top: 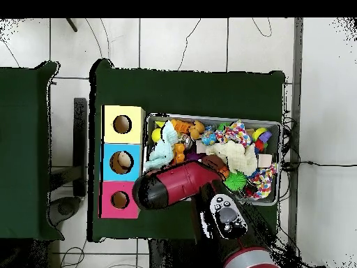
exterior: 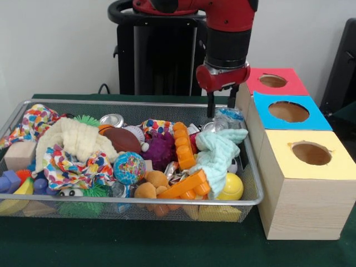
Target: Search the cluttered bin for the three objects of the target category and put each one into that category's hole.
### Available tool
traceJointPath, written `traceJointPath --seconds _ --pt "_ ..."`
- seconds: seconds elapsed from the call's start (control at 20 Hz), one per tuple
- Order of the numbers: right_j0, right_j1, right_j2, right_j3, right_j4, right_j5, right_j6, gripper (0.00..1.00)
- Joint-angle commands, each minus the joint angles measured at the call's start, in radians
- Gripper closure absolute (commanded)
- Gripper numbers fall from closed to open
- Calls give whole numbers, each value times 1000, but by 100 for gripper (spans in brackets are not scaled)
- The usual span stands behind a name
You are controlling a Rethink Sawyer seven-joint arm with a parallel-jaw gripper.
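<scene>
The gripper (exterior: pixel 218 108) is hanging over the wire bin's (exterior: pixel 253 167) far corner beside the blue box (exterior: pixel 286 113), open and holding nothing, while the jumbled toys are lying just below and stretching away toward the bin's opposite end.

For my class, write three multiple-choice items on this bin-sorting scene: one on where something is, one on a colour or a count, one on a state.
1. Where is the gripper?
A. over the bin's end by the boxes
B. over the yellow box
C. off the table

2. How many boxes have holes?
A. two
B. three
C. four

3. What does the blue box's hole show from overhead?
A. something pale inside
B. a lid
C. a cloth stuffed in

Answers:
1 A: it hangs above the bin next to the boxes.
2 B: red, blue and yellow.
3 A: a pale shape shows in the blue hole.
</scene>
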Motion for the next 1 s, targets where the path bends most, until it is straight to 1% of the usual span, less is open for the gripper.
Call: traceJointPath --seconds 0.05,0.3,0.55,0.6,0.75,0.85,0.9,0.95,1.0 --pt "21 -58 -18 14 22 127 58 100" --pt "37 -124 -33 29 31 171 51 100" --pt "67 -185 -40 20 43 240 47 100" --pt "66 -218 -37 26 52 264 35 100" --pt "78 -255 -35 20 58 294 32 100" --pt "74 -257 -31 22 57 286 34 100" --pt "62 -248 -32 39 46 251 38 100" --pt "64 -236 -30 36 41 236 48 100" --pt "64 -211 -36 40 27 201 66 100"
